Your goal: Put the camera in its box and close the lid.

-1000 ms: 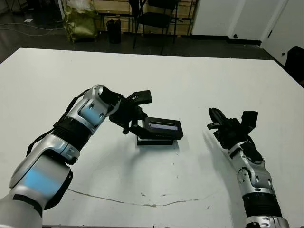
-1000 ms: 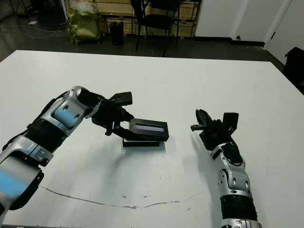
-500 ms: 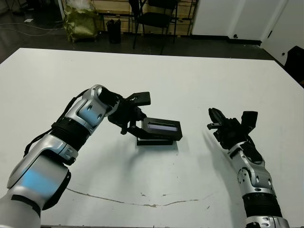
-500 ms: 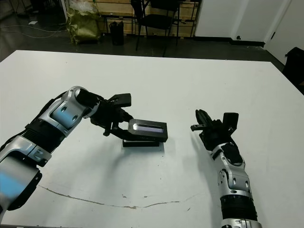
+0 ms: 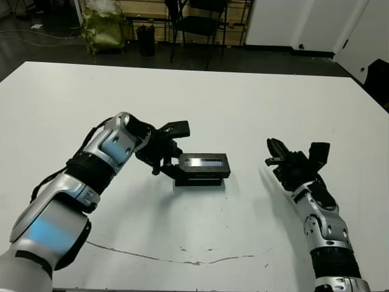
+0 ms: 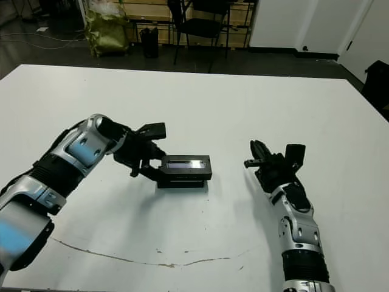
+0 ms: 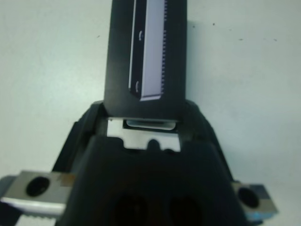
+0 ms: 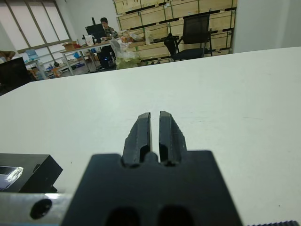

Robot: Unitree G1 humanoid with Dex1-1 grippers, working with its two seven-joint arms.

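The flat black lid (image 5: 204,162) with its pale strip lies almost level on top of the black box (image 5: 197,179), near the table's middle. My left gripper (image 5: 175,155) is shut on the lid's left end. In the left wrist view the lid (image 7: 146,52) runs away from the fingers (image 7: 91,120), and a sliver of the box's white lining (image 7: 117,133) shows under its near end. The camera is hidden. My right gripper (image 5: 275,149) hovers shut and holding nothing, well to the right of the box; its shut fingers (image 8: 141,132) show in the right wrist view.
A thin dark crack line (image 5: 182,258) runs across the table near its front edge. Chairs (image 5: 200,24) and a yellow-green bag (image 5: 103,27) stand on the floor beyond the far edge. A person sits at a desk (image 8: 101,26) far behind.
The lid has come down from a raised tilt to lie nearly flat on the box, my left gripper dropping with it. The right arm has not moved.
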